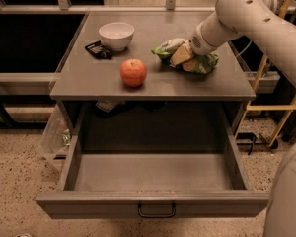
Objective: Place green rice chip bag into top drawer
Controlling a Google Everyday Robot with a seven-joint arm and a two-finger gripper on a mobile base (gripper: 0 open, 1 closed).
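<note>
The green rice chip bag (166, 49), shiny green and white foil, lies on the grey tabletop (153, 78) at the right rear. My gripper (184, 56) is down on the bag, its yellowish fingers (180, 55) pressed into the foil over the bag's middle. The white arm reaches in from the upper right. The top drawer (153, 172) is pulled fully open below the tabletop, a pale packet and something dark at its back left, with a small dark wire handle (157, 211) at the centre of its front panel.
A red apple (133, 72) sits at the middle of the tabletop, left of the bag. A white bowl (116, 35) and a small dark packet (98, 50) stand at the rear left. A yellow frame (276, 107) stands to the right.
</note>
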